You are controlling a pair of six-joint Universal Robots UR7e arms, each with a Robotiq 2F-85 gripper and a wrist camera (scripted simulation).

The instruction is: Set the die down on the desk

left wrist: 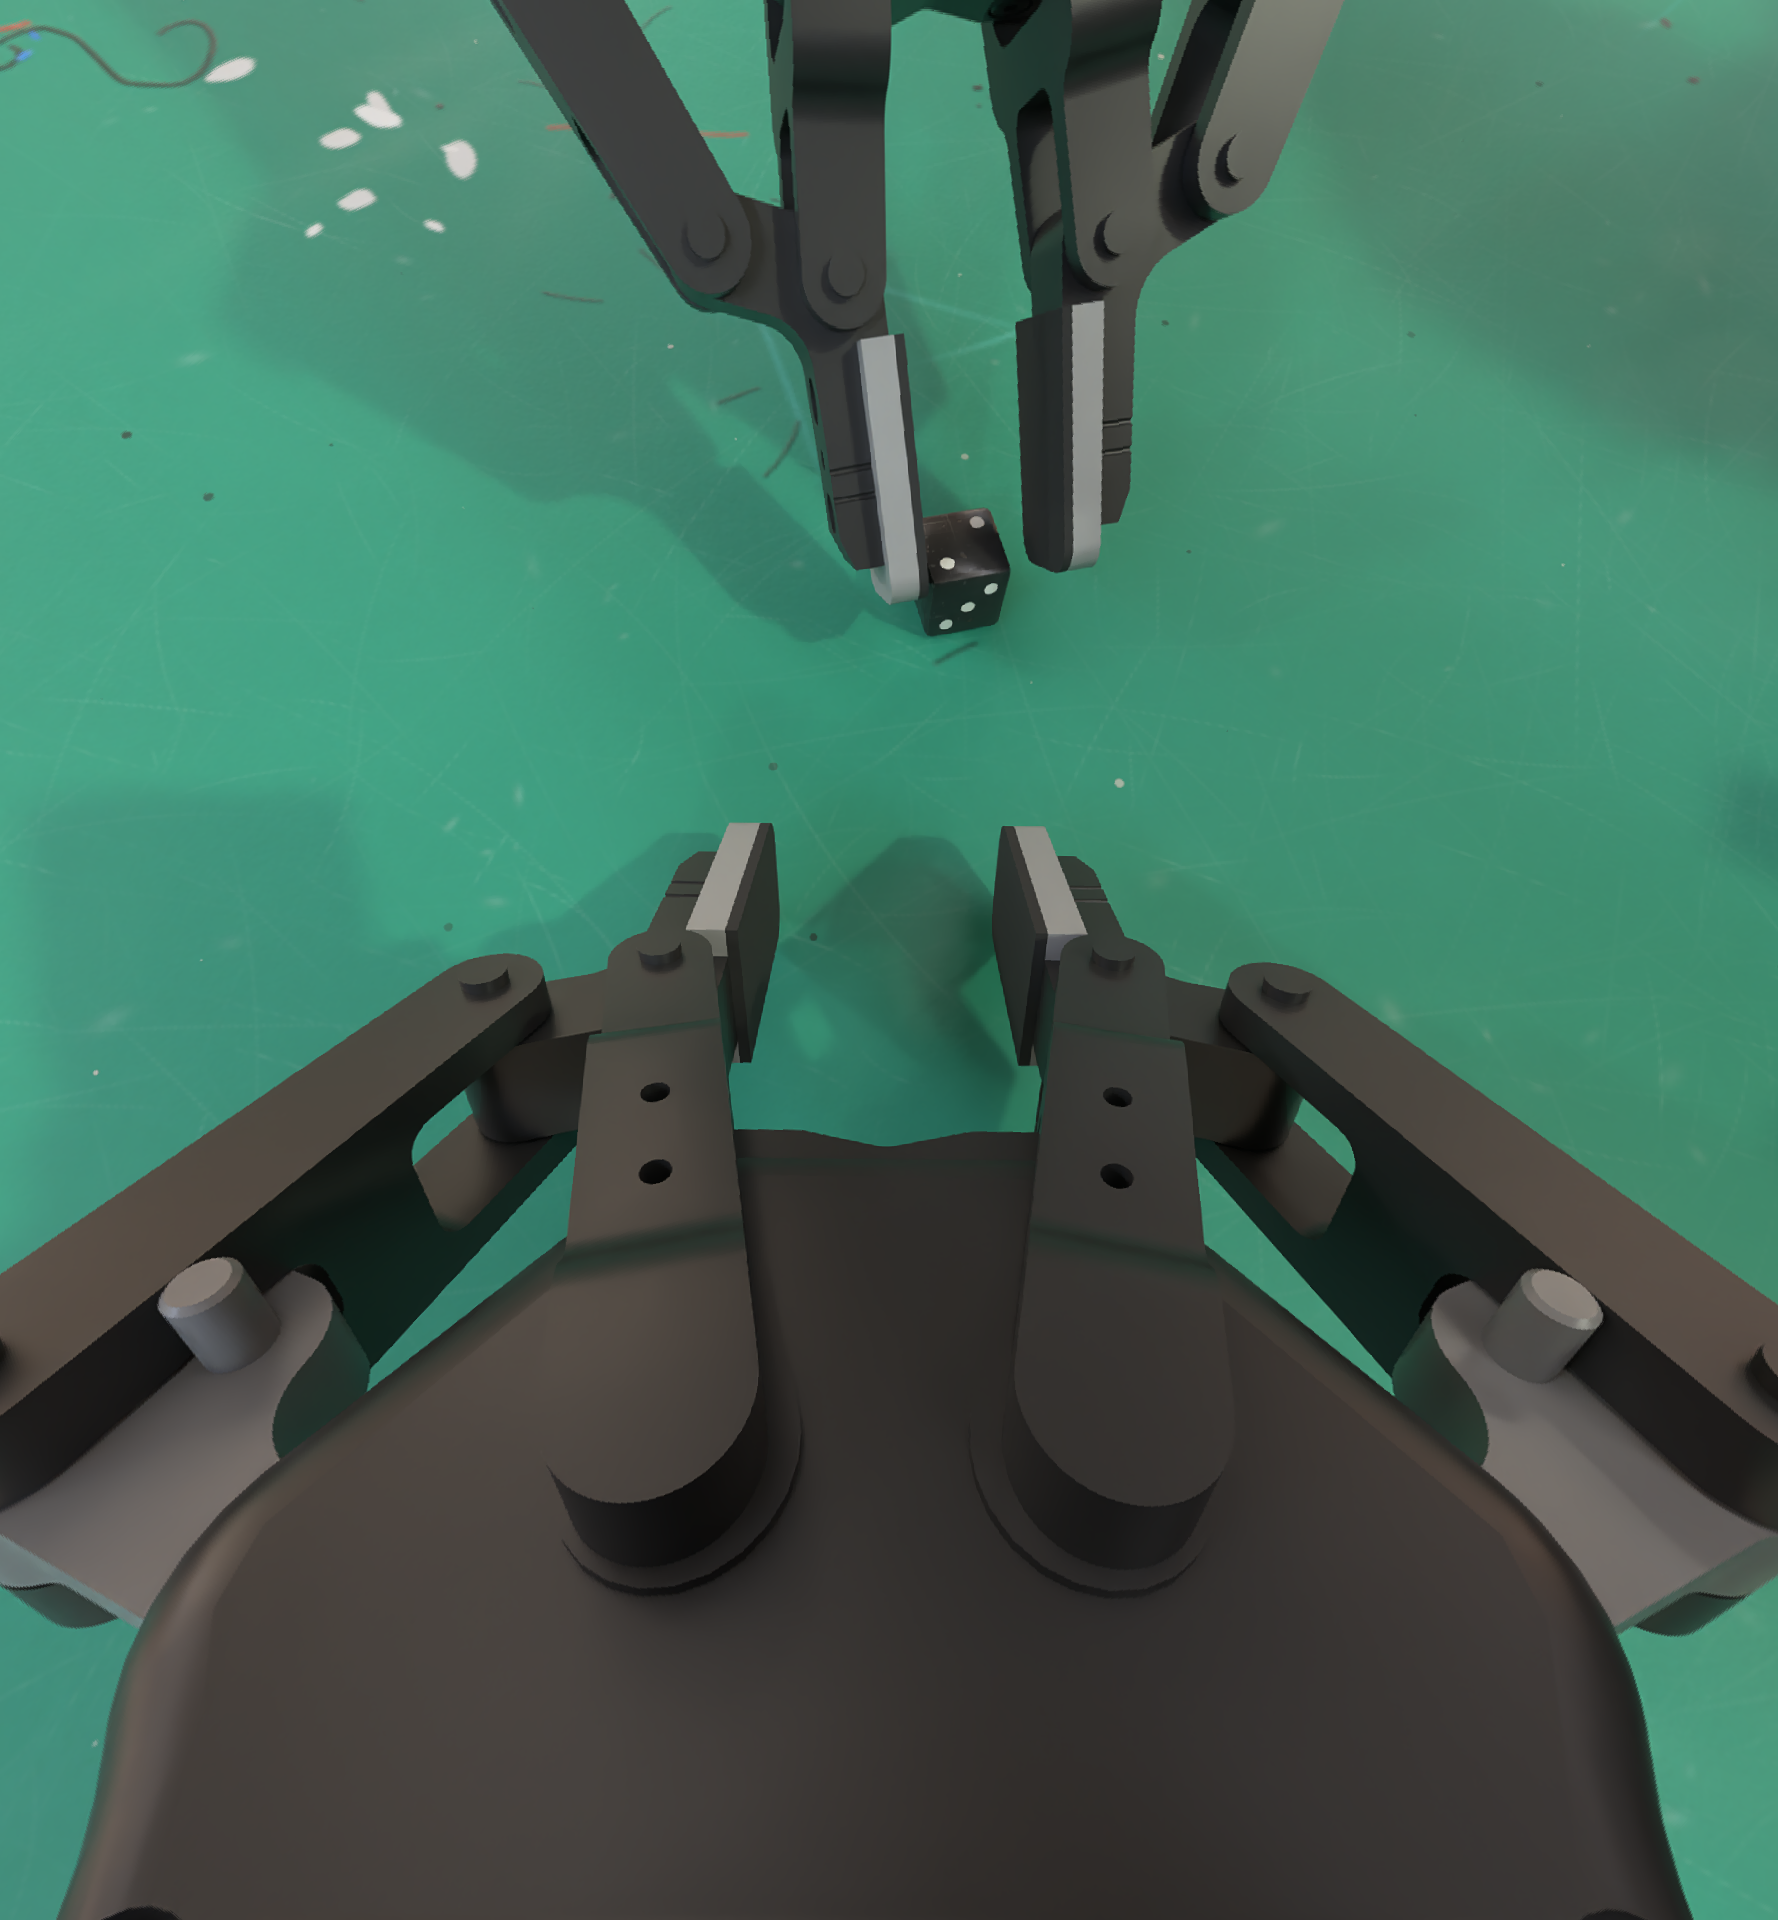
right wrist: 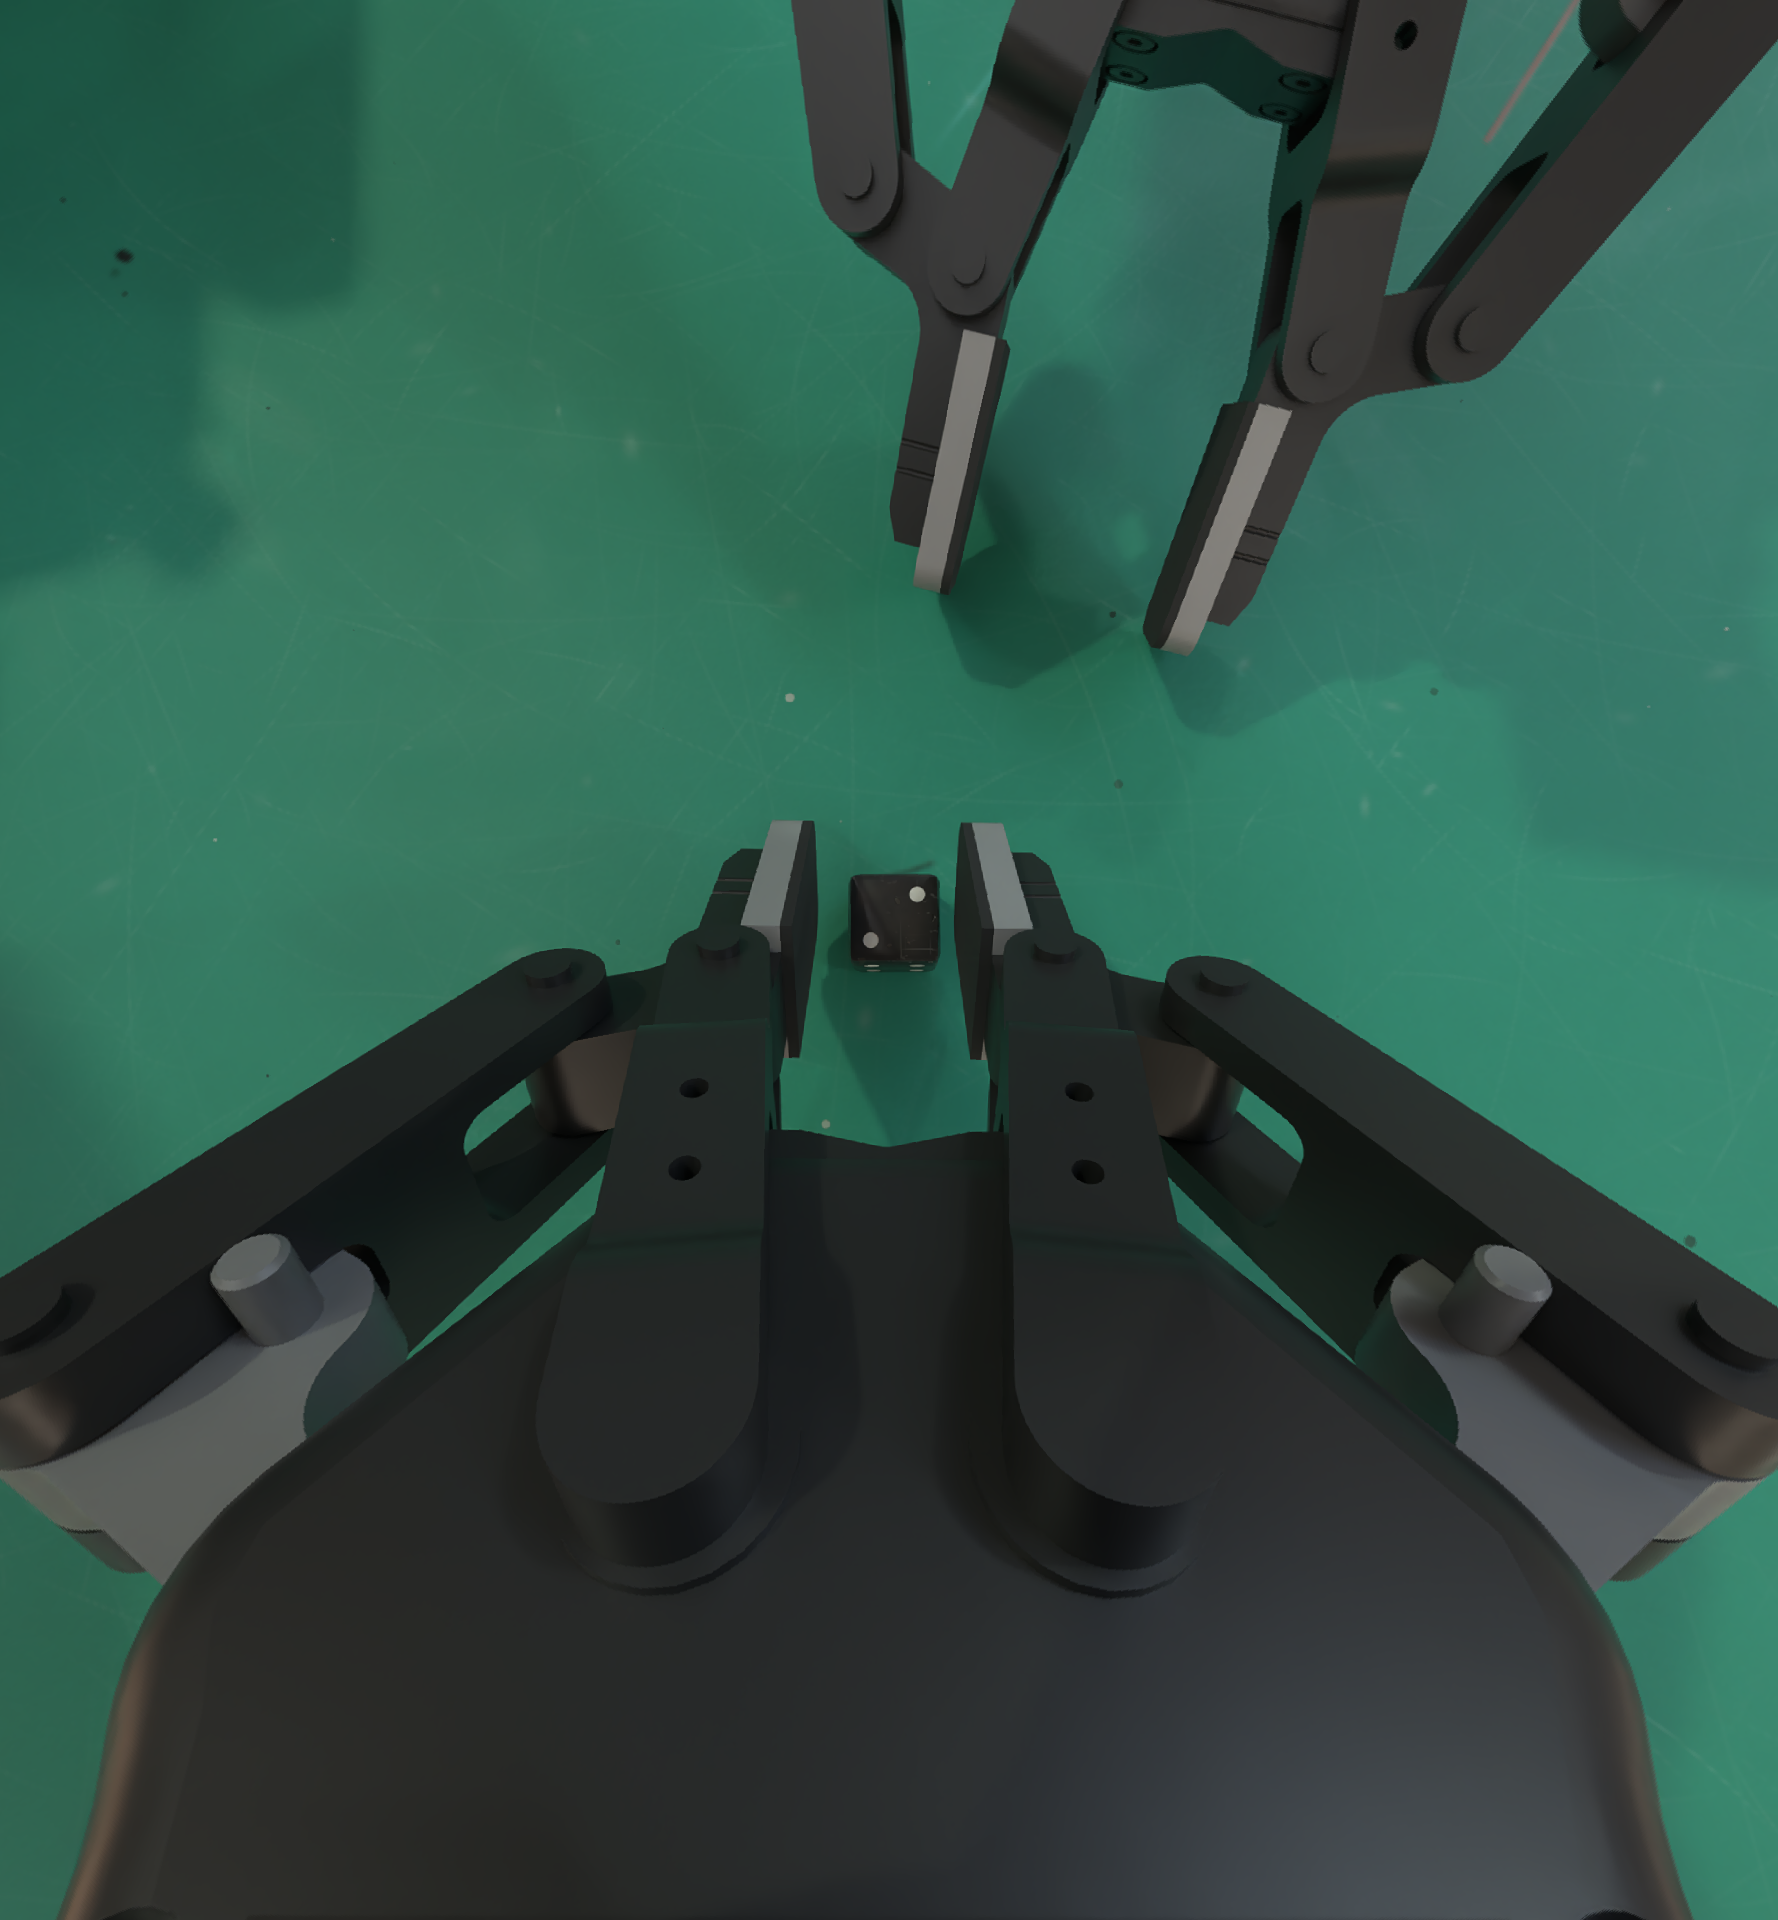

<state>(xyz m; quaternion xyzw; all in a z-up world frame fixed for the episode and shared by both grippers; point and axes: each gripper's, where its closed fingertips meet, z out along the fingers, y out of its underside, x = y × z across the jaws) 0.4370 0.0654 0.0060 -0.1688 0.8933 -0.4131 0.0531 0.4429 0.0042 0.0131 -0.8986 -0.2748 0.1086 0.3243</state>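
Note:
A small black die [right wrist: 894,923] with white pips rests on the green desk mat [right wrist: 449,727], between the fingers of my right gripper [right wrist: 887,857]. The right gripper is open, and a narrow gap shows on each side of the die. In the left wrist view the die [left wrist: 963,597] sits on the mat under the right gripper [left wrist: 980,577], close against one of its pads. My left gripper [left wrist: 887,842] is open and empty, hovering low over the mat a short way from the die. It also shows in the right wrist view [right wrist: 1056,608], facing the right gripper.
White flecks [left wrist: 386,135] and a thin red and black squiggle [left wrist: 85,62] mark the mat at the far left in the left wrist view. Bare green mat [left wrist: 345,675] lies around both grippers.

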